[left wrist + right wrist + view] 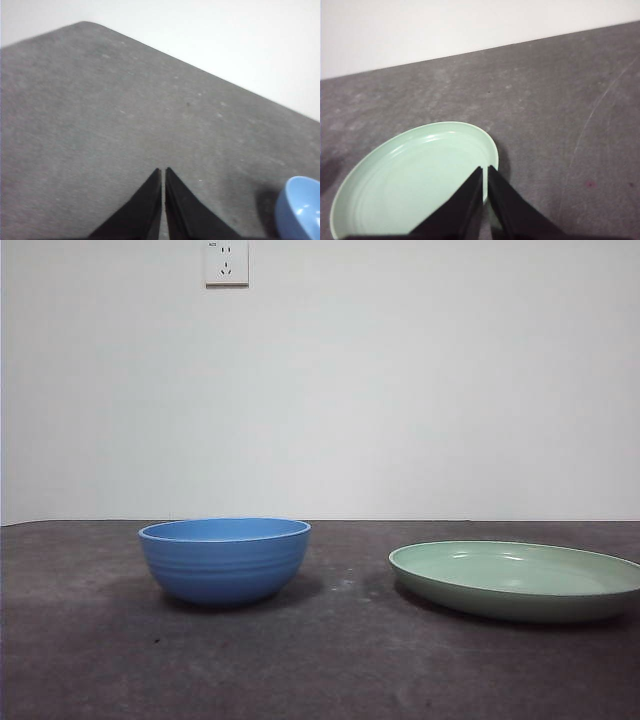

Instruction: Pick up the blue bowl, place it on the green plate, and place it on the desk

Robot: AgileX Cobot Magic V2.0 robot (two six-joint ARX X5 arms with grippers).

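Both our grippers, left gripper (163, 171) and right gripper (485, 169), sit closed and empty. Blue bowl (224, 560) sits left of green plate (520, 580), apart. Risk: glossy rim slipping from our pinch.

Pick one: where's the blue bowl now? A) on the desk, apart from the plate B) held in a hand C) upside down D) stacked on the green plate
A: the blue bowl sits upright on the desk, a gap separating it from the green plate.

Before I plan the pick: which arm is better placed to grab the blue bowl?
Probably left: the blue bowl shows beside the left gripper, while the right gripper hangs over the green plate.
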